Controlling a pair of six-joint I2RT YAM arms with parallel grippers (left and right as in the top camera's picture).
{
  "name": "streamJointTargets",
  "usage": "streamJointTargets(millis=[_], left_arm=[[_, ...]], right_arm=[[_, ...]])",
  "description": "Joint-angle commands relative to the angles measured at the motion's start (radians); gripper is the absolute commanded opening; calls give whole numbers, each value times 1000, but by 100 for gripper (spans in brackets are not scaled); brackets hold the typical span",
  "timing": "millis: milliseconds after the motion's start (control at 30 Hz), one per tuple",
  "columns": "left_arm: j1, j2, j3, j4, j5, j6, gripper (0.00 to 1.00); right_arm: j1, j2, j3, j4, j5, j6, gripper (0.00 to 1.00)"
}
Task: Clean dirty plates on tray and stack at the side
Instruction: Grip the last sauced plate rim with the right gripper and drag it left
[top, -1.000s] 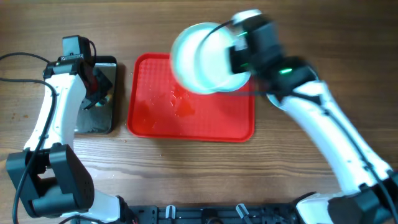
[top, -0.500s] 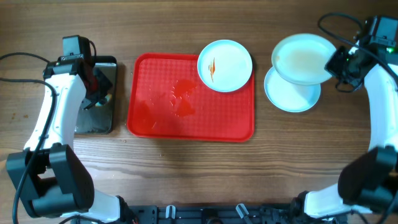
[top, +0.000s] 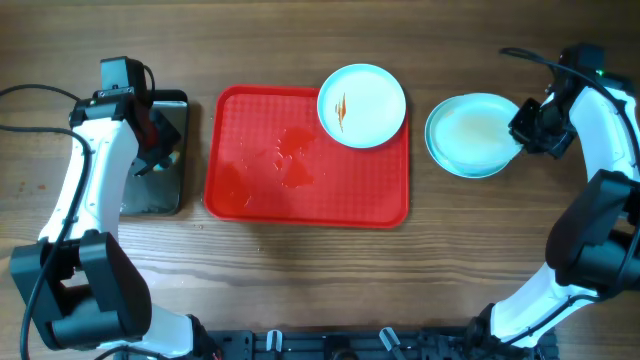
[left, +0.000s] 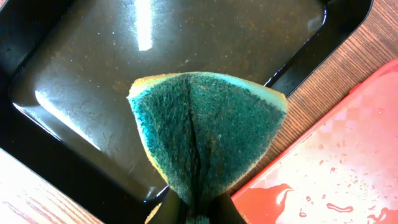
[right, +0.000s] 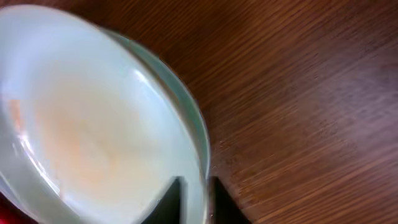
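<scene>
- Since a second ago, the right gripper has swung away from above the tray to the table right of it. The plate it carries has dropped but is still tilted.
- That top plate now sits on a second plate, whose rim shows just beneath it in the right wrist view. The two make a stack beside the tray, clear of its edge.
- A faint orange haze shows on the top plate's face, so it looks wiped rather than spotless.
- The right gripper's jaws straddle the near rim of the top plate with only a narrow gap. I cannot tell whether they pinch it or have let go.
- The left gripper is clamped on a folded green sponge and hangs over the black tray, left of the red one.
- One dirty plate rests on the tray's upper right corner, an orange streak on its left half. Sauce smears lie on the tray floor.
- The step in hand appears to be setting down the second cleaned plate.
- Next, the right gripper likely needs to free the rim and back off without dragging the stack, then fetch the last plate for wiping.
</scene>
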Motion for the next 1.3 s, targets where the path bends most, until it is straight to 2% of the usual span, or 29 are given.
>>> streamJointTargets(millis=[0, 133, 267, 333, 433, 500, 867, 1133, 1167, 1200, 1267], left_arm=[[5, -19, 2, 3, 5, 16, 4], [5, -19, 2, 3, 5, 16, 4], [5, -19, 2, 3, 5, 16, 4], [5, -19, 2, 3, 5, 16, 4], [5, -19, 2, 2, 5, 16, 4], [5, -19, 2, 2, 5, 16, 4], [5, -19, 2, 3, 5, 16, 4], [5, -19, 2, 3, 5, 16, 4], [5, -19, 2, 3, 5, 16, 4], [5, -19, 2, 3, 5, 16, 4], [5, -19, 2, 3, 5, 16, 4]], right_arm=[[4, 5, 2, -1, -144, -90, 29], [48, -37, 30, 36, -364, -170, 34], [200, -55, 42, 151, -409, -114, 36], [303, -45, 41, 213, -359, -51, 37], [469, -23, 42, 288, -129, 134, 39], [513, -2, 42, 291, -55, 197, 39], [533, 122, 34, 211, -43, 172, 39], [534, 211, 31, 244, -101, 171, 29], [534, 212, 31, 249, -105, 167, 25], [534, 212, 31, 257, -117, 151, 18], [535, 213, 31, 260, -125, 143, 11]])
